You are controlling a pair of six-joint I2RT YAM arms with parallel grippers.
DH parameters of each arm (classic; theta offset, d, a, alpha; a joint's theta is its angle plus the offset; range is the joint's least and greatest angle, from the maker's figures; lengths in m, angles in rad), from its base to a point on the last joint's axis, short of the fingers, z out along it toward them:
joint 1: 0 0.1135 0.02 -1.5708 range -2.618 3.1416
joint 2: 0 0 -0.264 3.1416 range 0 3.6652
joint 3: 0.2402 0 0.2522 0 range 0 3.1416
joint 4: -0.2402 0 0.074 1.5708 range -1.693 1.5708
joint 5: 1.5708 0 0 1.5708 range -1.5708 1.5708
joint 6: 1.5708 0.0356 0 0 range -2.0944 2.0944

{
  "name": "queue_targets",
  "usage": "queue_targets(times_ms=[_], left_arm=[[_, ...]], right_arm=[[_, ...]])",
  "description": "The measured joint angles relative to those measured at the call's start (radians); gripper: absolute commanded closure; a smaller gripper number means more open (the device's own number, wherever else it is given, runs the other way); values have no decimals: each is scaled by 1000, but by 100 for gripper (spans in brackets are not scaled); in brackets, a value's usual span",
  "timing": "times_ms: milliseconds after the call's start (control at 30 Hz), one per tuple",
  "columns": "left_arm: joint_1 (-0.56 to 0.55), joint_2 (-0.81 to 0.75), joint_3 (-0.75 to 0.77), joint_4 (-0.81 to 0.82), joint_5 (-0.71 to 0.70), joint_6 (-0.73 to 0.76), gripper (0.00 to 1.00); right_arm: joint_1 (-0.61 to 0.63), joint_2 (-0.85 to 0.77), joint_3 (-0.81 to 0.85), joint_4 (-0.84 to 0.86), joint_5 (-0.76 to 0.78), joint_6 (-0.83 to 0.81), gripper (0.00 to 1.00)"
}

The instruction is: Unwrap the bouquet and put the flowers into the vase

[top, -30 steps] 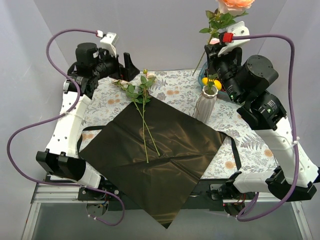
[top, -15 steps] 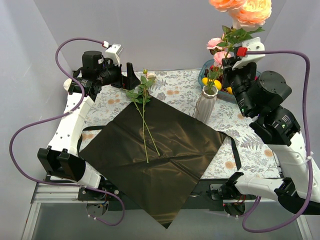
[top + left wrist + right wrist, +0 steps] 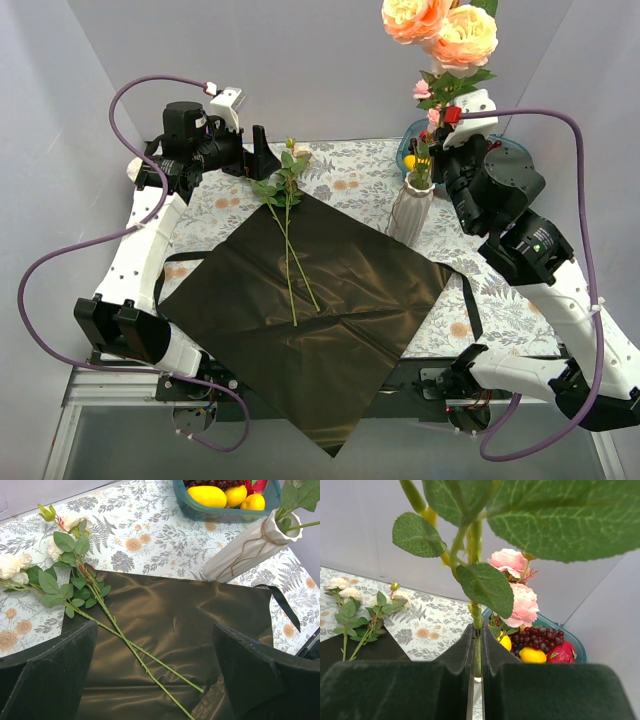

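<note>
The right end effector (image 3: 476, 645), clamped on a peach rose stem (image 3: 475, 537), has swung left, bringing it over the vase (image 3: 411, 210). The left end effector (image 3: 155, 630) stays wide open, empty, near two flowers (image 3: 288, 230) on wrapping paper (image 3: 340, 300).

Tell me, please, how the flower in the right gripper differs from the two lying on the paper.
The held flower stands upright, clamped in the shut right gripper above the vase; the two lying flowers rest flat, crossed, on the black paper, untouched. Its blooms are peach; theirs are cream-white. Both have long green stems with leaves.
</note>
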Motion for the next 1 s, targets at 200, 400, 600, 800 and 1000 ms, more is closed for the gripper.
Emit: queue_targets(times_ms=[200,400,600,800,1000], left_arm=[[0,-3,0,2,4,1,2],[0,-14,-6,2,13,6,2],[0,-40,-15,-1,13,21,2],[0,-49,-15,-2,11,36,2],[0,-50,-15,-8,11,46,2]], right_arm=[[-78,10,-35,31,-56,41,99],[-215,61,-91,60,-156,112,99],[-282,119,-149,107,-244,150,99],[-370,148,-201,134,-355,228,91],[-440,206,-200,121,-423,312,48]])
